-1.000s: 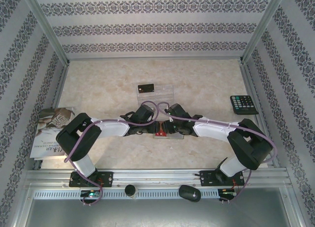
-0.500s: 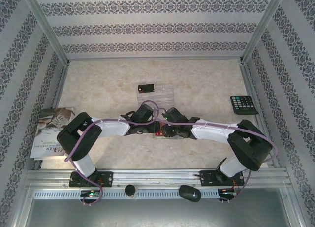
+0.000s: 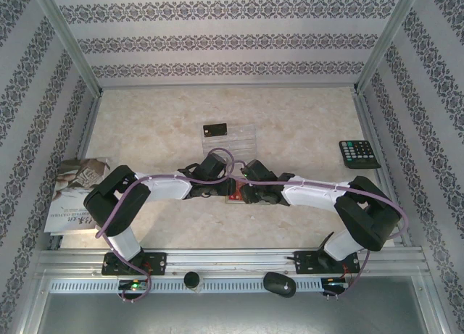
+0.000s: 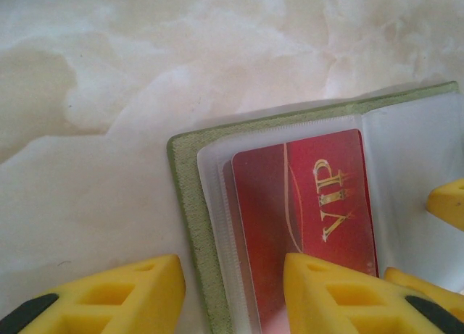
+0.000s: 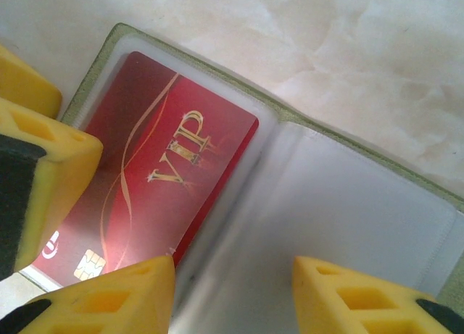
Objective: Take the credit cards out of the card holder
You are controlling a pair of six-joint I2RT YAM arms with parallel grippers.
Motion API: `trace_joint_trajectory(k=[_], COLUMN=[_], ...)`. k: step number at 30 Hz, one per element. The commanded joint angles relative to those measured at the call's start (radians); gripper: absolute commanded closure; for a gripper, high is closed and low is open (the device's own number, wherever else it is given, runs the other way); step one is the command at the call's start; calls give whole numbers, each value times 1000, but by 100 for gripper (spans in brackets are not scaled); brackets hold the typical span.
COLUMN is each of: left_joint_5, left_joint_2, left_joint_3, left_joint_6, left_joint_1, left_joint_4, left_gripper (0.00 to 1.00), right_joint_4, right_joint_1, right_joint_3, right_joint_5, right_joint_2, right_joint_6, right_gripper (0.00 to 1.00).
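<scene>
**One red card left in the holder**

Both grippers hang low over the open holder [image 4: 185, 203], which lies flat directly under them. The left gripper [image 4: 232, 301] is spread and pinches nothing. One of its yellow fingers is over the bare table [image 4: 109, 95], just outside the holder's green edge, and the other is over the red card [image 4: 304, 203]. The right gripper [image 5: 232, 298] is spread as well, with one finger at the red card's near edge and the other above the empty pale half.

The red card sits in its pocket, so I judge it is not yet out. Beyond both grippers, well apart, a black card [image 3: 215, 129] lies on a clear ribbed tray; that part looks done.

The holder is olive and felt-like outside, with milky, soft plastic pockets inside. The red card is glossy and stiff, with rounded corners, gold "VIP" lettering and a chip. The table is smooth, with a cream marble pattern.
</scene>
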Motion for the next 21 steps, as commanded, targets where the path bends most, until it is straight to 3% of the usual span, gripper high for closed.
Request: trace_joint_trajectory(k=[1, 12, 21], left_joint_5=[-46, -41, -37], left_joint_2=[81, 87, 87], left_joint_3=[-23, -25, -23], left_joint_6=[8, 7, 5], left_joint_1=[9, 10, 10], left_joint_4=[-84, -78, -73], left_gripper=[57, 57, 57], right_joint_4=[-13, -82, -51], right_joint_1=[10, 10, 41], right_joint_3=[-9, -16, 13], right_joint_5=[24, 128, 67], right_joint_2=[18, -11, -77], right_joint_6=[-5, 18, -19], right_gripper=[54, 54, 53])
